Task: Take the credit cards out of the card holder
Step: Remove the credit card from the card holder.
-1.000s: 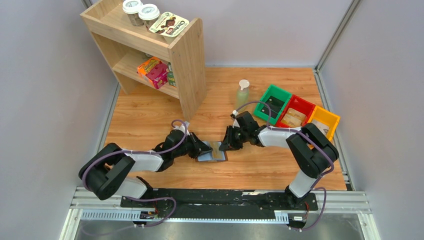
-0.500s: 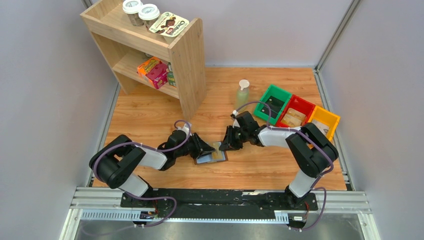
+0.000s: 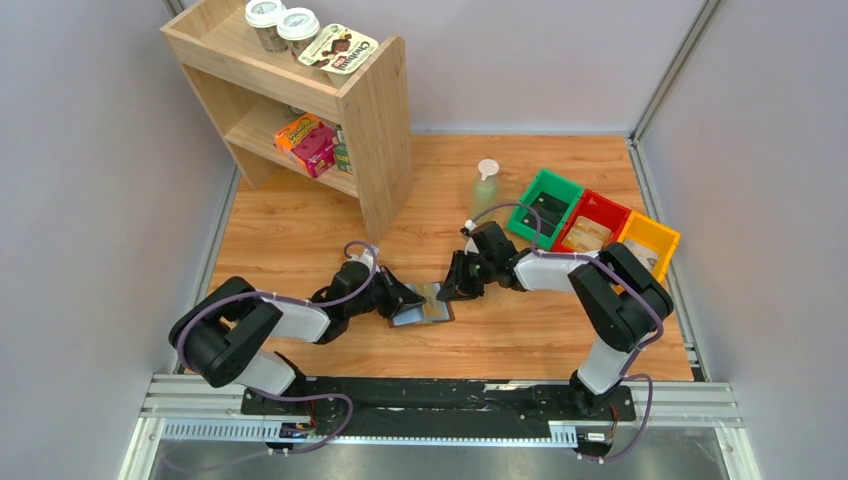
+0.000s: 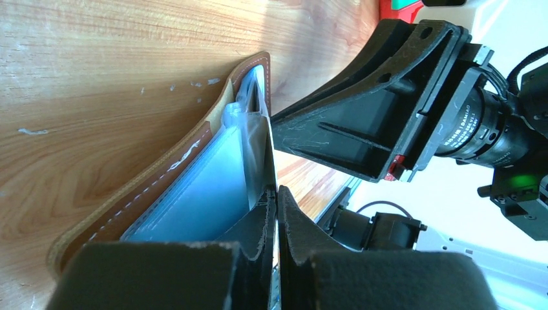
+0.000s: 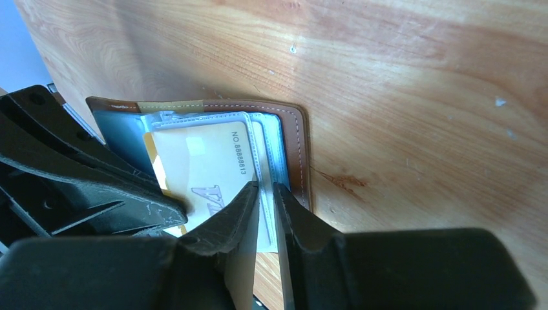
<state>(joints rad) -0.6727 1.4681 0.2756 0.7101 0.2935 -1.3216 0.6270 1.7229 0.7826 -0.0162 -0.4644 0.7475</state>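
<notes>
The brown leather card holder (image 3: 432, 314) lies open on the wooden table between both arms. In the right wrist view a tan-gold credit card (image 5: 200, 161) with a printed number sits in its clear pocket, inside the stitched leather edge (image 5: 298, 155). My left gripper (image 4: 276, 192) is shut, with the thin edge of a grey-blue inner panel (image 4: 258, 148) running into its tips. My right gripper (image 5: 266, 190) is shut on the pale stitched edge of the clear pocket where it sticks out past the leather. The two grippers (image 3: 408, 299) (image 3: 450, 293) face each other across the holder. Other cards are hidden.
A wooden shelf (image 3: 300, 110) with boxes and jars stands at the back left. A pale green bottle (image 3: 485, 185) stands behind the right gripper. Green (image 3: 560, 180), red (image 3: 612, 203) and yellow (image 3: 660, 232) bins sit in a row at the right.
My left gripper pushed forward over the holder with its jaws wider, then drew back a little and shut. The right arm and the holder have hardly moved.
</notes>
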